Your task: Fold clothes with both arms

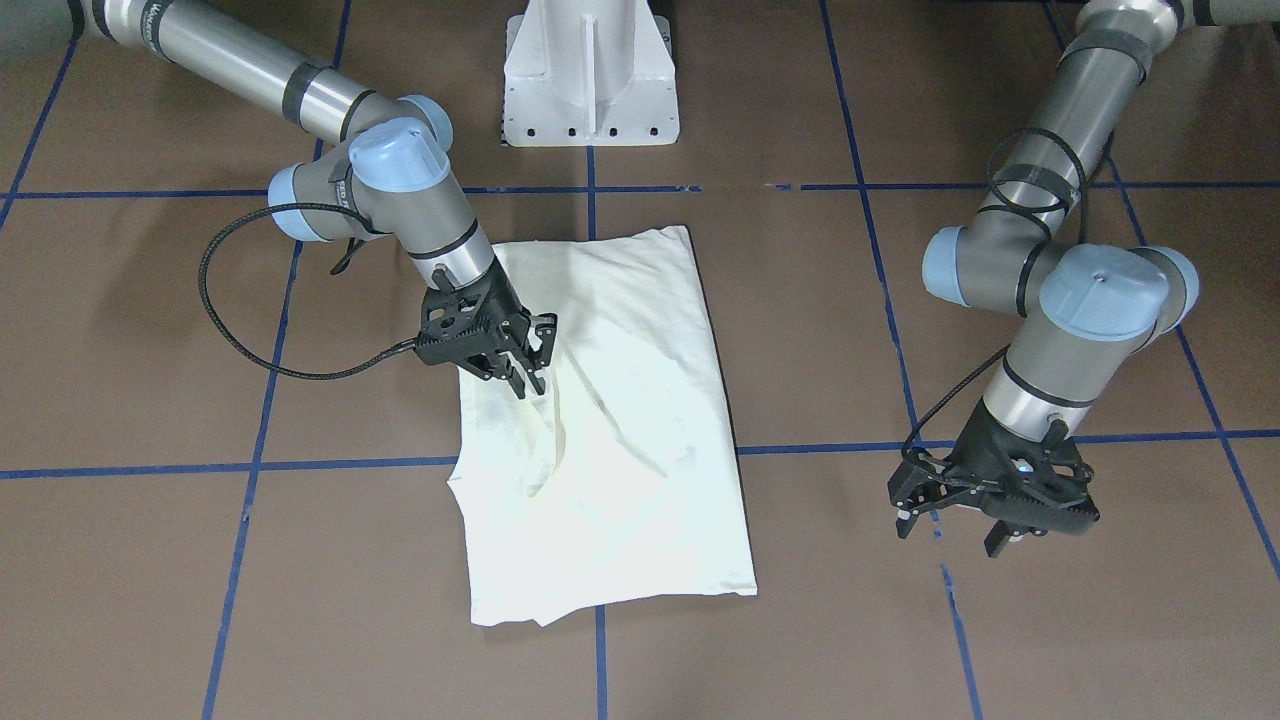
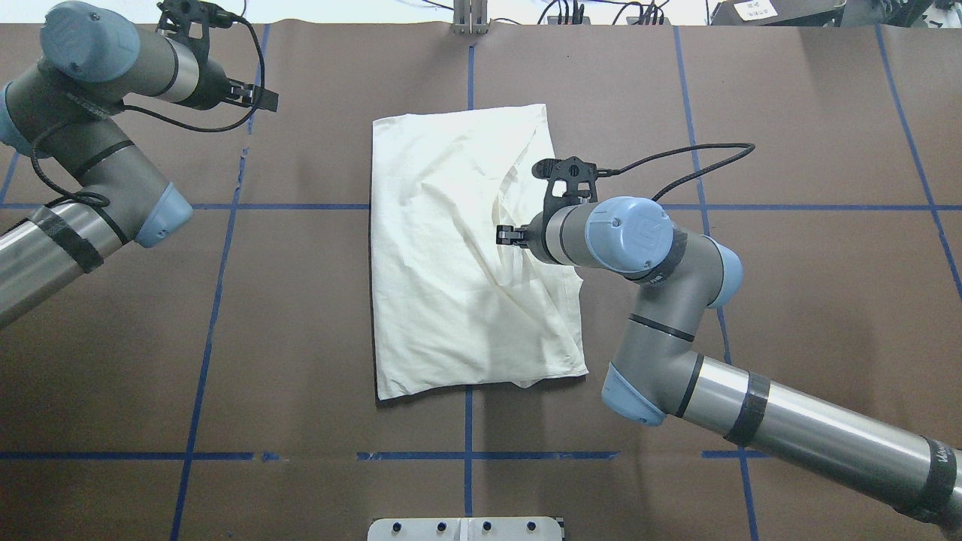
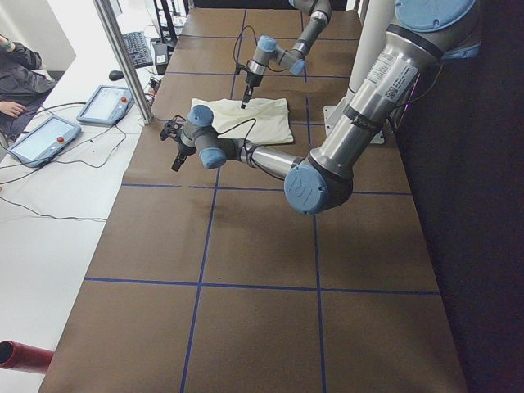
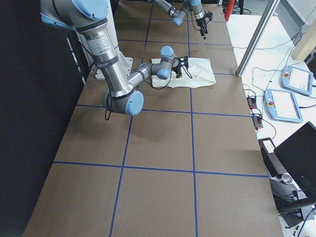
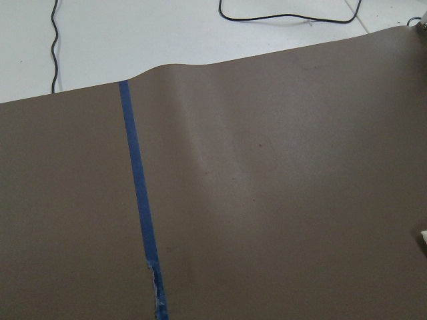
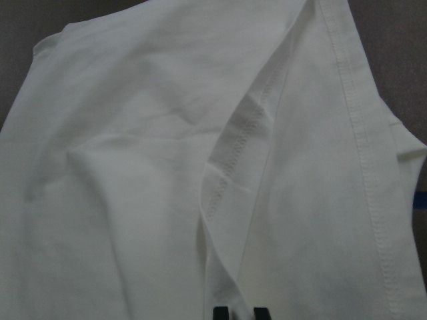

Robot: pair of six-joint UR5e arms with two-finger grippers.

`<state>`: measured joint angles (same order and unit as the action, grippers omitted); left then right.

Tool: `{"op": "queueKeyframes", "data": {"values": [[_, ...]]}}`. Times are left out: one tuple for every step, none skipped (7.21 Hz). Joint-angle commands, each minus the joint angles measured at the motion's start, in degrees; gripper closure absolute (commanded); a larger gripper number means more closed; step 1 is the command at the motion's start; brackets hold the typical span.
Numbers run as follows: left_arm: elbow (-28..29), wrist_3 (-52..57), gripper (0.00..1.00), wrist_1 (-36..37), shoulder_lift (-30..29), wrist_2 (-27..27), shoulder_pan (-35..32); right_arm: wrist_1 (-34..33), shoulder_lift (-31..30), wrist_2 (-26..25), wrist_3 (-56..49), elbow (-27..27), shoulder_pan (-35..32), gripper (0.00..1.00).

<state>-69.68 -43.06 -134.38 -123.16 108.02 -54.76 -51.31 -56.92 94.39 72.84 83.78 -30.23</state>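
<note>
2 black fingers (image 6: 220,312) of my right gripper (image 1: 530,385) are closing on the cream cloth T-shirt (image 1: 640,330). My left gripper (image 1: 950,538) hangs spread by the far edge of the brown table (image 1: 150,600).

brown table cover (image 5: 280,200) | blue tape line (image 5: 137,193) | black cables (image 5: 54,40) on white floor (image 5: 167,33)

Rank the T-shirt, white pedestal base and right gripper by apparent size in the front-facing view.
1. T-shirt, clearly largest.
2. white pedestal base, though the view's top edge crops it.
3. right gripper, smallest, not far behind the base.
</note>
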Motion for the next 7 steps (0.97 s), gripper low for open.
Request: {"op": "queueKeyframes", "data": {"values": [[-0.1, 0.0, 0.0, 0.0, 0.0, 0.0, 0.0, 0.1, 0.1, 0.0, 0.3, -0.1, -0.1, 1.0], [-0.1, 0.0, 0.0, 0.0, 0.0, 0.0, 0.0, 0.1, 0.1, 0.0, 0.5, 0.2, -0.2, 1.0], [-0.1, 0.0, 0.0, 0.0, 0.0, 0.0, 0.0, 0.2, -0.5, 0.0, 0.6, 0.9, -0.3, 1.0], [-0.1, 0.0, 0.0, 0.0, 0.0, 0.0, 0.1, 0.2, -1.8, -0.1, 0.6, 2.0, -0.4, 1.0], [-0.1, 0.0, 0.0, 0.0, 0.0, 0.0, 0.1, 0.2, -4.7, -0.8, 0.6, 4.3, -0.4, 1.0], [-0.1, -0.5, 0.0, 0.0, 0.0, 0.0, 0.2, 0.2, -6.9, -2.3, 0.7, 5.2, -0.4, 1.0], [-0.1, -1.1, 0.0, 0.0, 0.0, 0.0, 0.4, 0.3, -8.2, -2.7, 0.7, 5.4, -0.4, 1.0]]}}
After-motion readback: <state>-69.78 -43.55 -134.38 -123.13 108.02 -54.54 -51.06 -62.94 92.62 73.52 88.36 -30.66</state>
